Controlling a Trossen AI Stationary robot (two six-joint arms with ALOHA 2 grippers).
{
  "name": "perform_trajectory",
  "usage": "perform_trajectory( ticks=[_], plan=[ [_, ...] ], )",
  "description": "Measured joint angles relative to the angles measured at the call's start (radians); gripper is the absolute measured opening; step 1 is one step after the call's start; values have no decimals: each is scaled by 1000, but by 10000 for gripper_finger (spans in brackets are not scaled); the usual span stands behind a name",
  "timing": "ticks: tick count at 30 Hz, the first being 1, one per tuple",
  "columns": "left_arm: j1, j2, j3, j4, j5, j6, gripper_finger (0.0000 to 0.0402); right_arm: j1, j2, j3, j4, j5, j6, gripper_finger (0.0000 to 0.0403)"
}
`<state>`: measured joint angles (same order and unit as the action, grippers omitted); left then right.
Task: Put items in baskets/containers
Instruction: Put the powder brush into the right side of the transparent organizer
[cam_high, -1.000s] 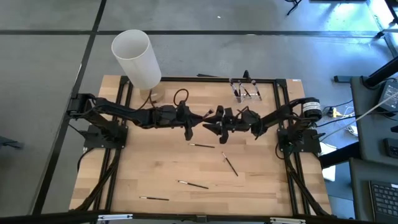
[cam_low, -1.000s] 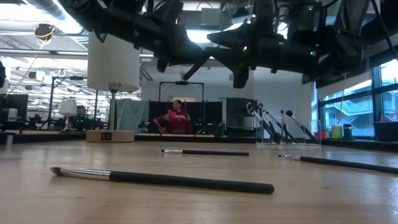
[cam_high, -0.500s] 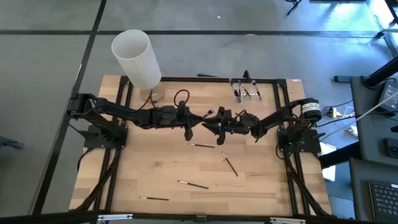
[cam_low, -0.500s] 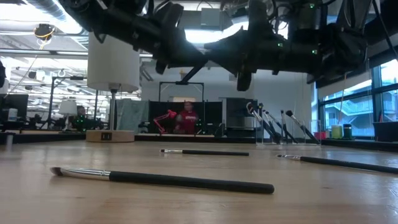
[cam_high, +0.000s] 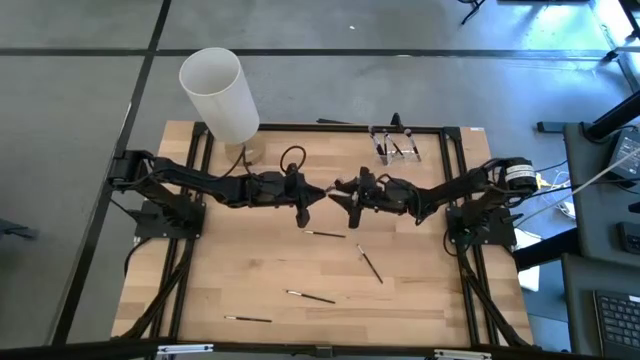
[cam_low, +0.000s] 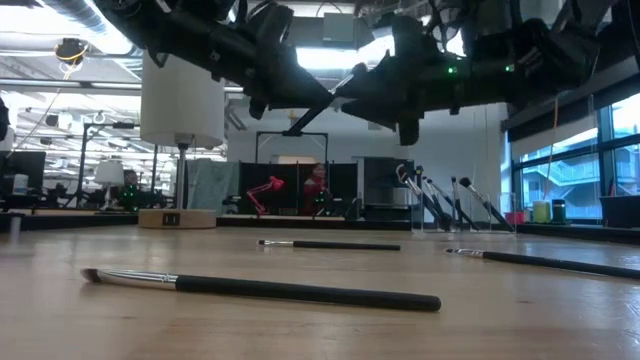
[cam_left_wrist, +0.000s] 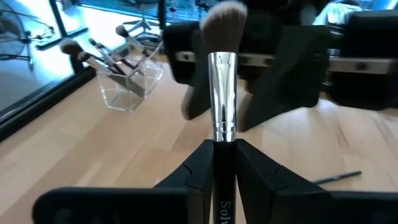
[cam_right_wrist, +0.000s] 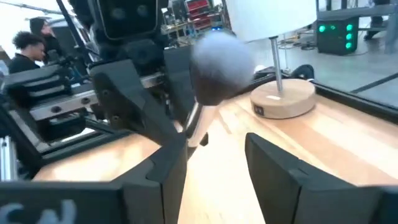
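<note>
Four loose brushes (cam_high: 310, 296) lie flat on the table (cam_high: 230, 260), all well apart from the holder (cam_high: 383, 155) and on its near side. One of them is almost at the table's front edge. Each is a thin black stick with a silver ferrule. They look light and stiff in the handle and soft at the tuft, and likely to roll or slip on the smooth wood. The safest hold is probably across the middle of the handle, well clear of the bristles.

Closer to the holder, above mid-table, the left pincer (cam_high: 305, 203) is clamped on the black handle of a fifth brush (cam_left_wrist: 224, 93), just below its ferrule. The pale tuft points at the right pincer (cam_right_wrist: 214, 155). That one faces it with its fingers (cam_right_wrist: 163, 167) partly open and gripping nothing, and the tuft sits just ahead of the gap. It looks like a hand-over, and the bristles would splay if pinched, so the ferrule or handle is the better place to take it.

Farthest back, at the table's rear edge, stands the clear boxy holder. Several brushes already lean in it, tufts up, though I cannot count them. A tall white cylinder (cam_high: 215, 90) stands well apart from the holder, at the other rear corner.
</note>
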<state>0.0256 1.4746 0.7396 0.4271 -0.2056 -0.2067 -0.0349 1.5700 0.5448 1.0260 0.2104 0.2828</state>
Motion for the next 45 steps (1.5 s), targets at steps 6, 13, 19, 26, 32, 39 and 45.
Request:
perform_trajectory(
  ticks=[6, 13, 19, 26, 32, 39, 45],
  plan=[
    [1, 0, 0, 23, 24, -7, 51, 1, 3, -1, 44, 8, -3, 162],
    [1, 0, 0, 27, 72, 11, 52, 1, 6, 0, 117, -114, -16, 162],
    [1, 0, 0, 47, 74, 22, 51, 1, 6, 0, 99, -121, -29, 151],
    [-9, 0, 0, 88, 70, 34, 49, 1, 6, 0, 105, -125, -34, 109],
    [-12, 0, 0, 86, 105, 45, 51, 2, 6, -1, 110, -132, -41, 90],
    [-12, -1, 0, 75, 115, 56, 51, 2, 6, -1, 110, -132, -41, 79],
    [-12, 0, 0, 74, 123, 54, 67, 4, 6, 0, 116, -131, -49, 60]
  ],
)
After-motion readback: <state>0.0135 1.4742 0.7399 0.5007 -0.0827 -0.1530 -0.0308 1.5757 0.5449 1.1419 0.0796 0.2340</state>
